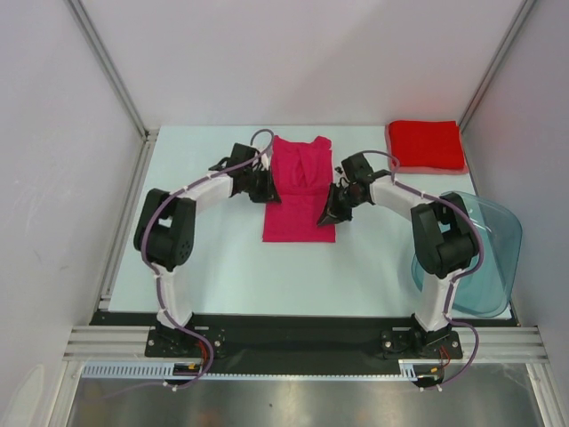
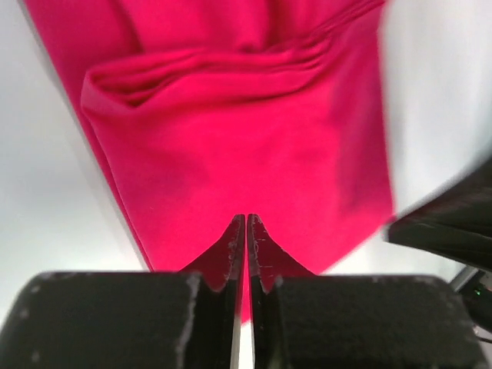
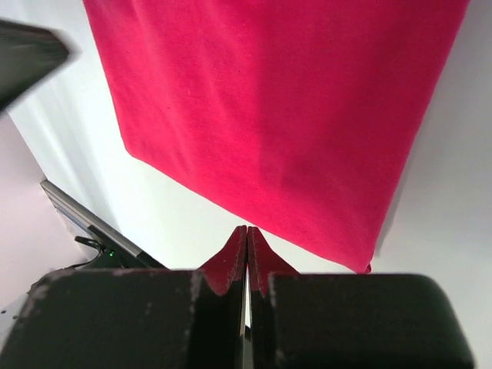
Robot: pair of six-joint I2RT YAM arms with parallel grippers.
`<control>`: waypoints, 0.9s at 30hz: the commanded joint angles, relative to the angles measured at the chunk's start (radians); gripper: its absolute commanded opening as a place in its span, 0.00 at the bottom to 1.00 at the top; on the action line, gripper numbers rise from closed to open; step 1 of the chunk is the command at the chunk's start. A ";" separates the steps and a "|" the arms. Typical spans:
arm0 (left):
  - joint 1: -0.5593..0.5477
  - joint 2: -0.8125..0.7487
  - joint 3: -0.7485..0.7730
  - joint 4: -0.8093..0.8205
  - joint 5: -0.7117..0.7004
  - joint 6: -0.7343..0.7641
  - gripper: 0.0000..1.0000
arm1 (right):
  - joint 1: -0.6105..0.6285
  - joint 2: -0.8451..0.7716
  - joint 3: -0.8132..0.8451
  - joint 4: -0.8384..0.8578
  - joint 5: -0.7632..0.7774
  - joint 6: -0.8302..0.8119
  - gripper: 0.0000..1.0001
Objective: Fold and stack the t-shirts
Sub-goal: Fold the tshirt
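Note:
The magenta-pink t-shirt (image 1: 299,191) lies mid-table as a strip with its near part folded up over it, sleeves folded in, collar end at the far side. My left gripper (image 1: 269,190) is at its left edge; in the left wrist view this gripper (image 2: 246,218) hovers over the cloth (image 2: 254,146), shut, with nothing between the fingers. My right gripper (image 1: 328,213) is at the strip's right edge towards the near end; in the right wrist view it (image 3: 247,229) is shut over bare table just short of the cloth (image 3: 277,115). The red t-shirt (image 1: 427,145) lies folded at the back right corner.
A translucent blue-grey tub (image 1: 476,258) sits at the table's right edge beside the right arm. A small dark part of my right gripper lies right of the collar. Metal frame posts (image 1: 107,67) rise at the back corners. The table (image 1: 222,258) is pale.

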State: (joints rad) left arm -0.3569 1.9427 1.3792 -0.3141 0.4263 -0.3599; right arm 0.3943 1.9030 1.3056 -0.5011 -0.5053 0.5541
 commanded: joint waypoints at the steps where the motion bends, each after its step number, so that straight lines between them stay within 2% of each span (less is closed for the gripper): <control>1: -0.002 0.048 0.013 0.109 0.028 -0.048 0.06 | 0.001 -0.065 0.001 0.015 -0.015 0.013 0.02; 10: 0.033 0.257 0.225 0.101 0.037 -0.044 0.06 | -0.005 -0.104 -0.002 -0.042 0.011 -0.005 0.03; 15: 0.056 0.361 0.339 0.032 0.032 -0.019 0.06 | -0.003 -0.119 0.000 -0.057 0.011 -0.002 0.03; 20: 0.061 0.355 0.393 -0.049 -0.035 0.053 0.06 | -0.018 -0.137 0.004 -0.079 0.020 -0.019 0.04; 22: 0.061 0.299 0.376 -0.094 -0.101 0.073 0.10 | -0.031 -0.145 -0.006 -0.082 0.025 -0.035 0.05; 24: 0.059 0.231 0.345 -0.123 -0.145 0.098 0.22 | -0.046 -0.159 -0.018 -0.103 0.054 -0.058 0.07; 26: 0.055 0.098 0.272 -0.123 -0.211 0.122 0.29 | -0.054 -0.168 -0.034 -0.120 0.059 -0.094 0.20; 27: 0.052 0.052 0.244 -0.122 -0.230 0.130 0.38 | -0.064 -0.174 -0.043 -0.123 0.062 -0.100 0.28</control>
State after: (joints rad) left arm -0.3069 2.2131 1.6722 -0.3969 0.3271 -0.3031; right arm 0.3523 1.7817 1.2850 -0.5808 -0.4732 0.5148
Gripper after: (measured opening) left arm 0.323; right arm 0.224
